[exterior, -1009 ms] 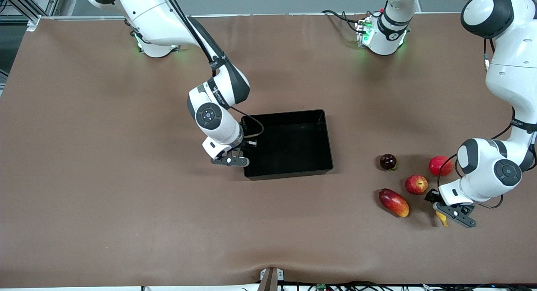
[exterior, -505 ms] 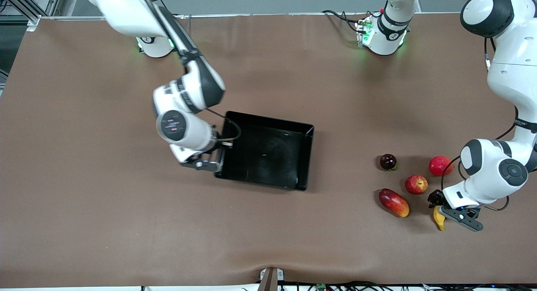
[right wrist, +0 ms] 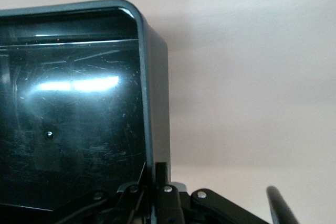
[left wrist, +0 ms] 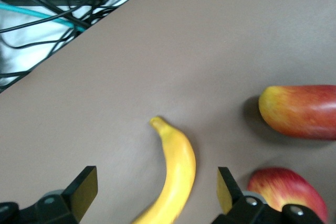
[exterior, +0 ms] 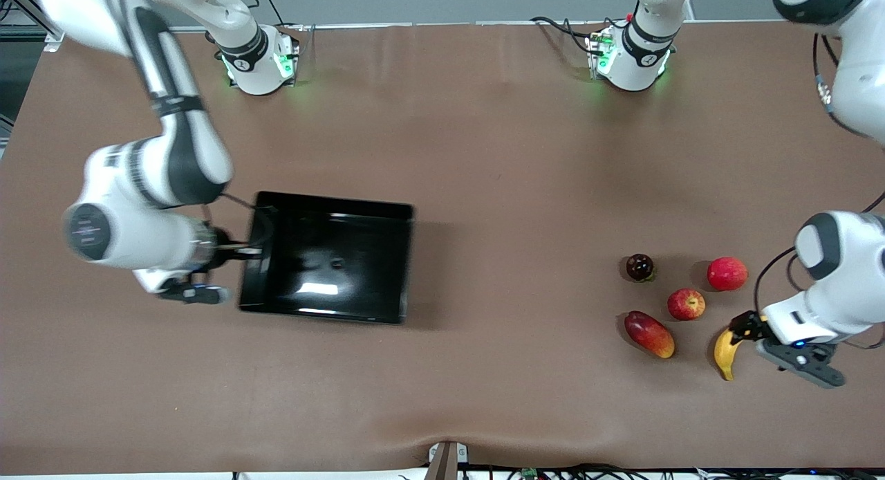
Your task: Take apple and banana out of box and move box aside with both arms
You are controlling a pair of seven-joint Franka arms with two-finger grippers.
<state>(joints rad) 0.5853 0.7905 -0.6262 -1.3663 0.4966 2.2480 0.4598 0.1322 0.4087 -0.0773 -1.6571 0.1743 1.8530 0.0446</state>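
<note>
My right gripper [exterior: 243,254] is shut on the short wall of the black box [exterior: 325,220], which hangs a little above the table toward the right arm's end. In the right wrist view the fingers [right wrist: 161,174] pinch that wall [right wrist: 156,103]. The box is empty. The yellow banana [exterior: 725,353] lies on the table toward the left arm's end. My left gripper [exterior: 757,342] is open well above it. In the left wrist view the banana [left wrist: 177,179] lies between the spread fingers [left wrist: 83,188]. The streaked red apple [exterior: 686,303] sits beside the banana, farther from the front camera, and shows in the left wrist view [left wrist: 287,192].
An oblong red-and-yellow mango [exterior: 648,334] lies beside the banana and shows in the left wrist view [left wrist: 302,111]. A dark maroon fruit [exterior: 639,266] and a plain red fruit [exterior: 727,273] sit farther from the front camera than the apple. Cables hang past the table's front edge [left wrist: 79,35].
My right arm has carried the box from the table's middle toward the right arm's end. My left gripper has shifted toward the left arm's end, uncovering more of the banana.
</note>
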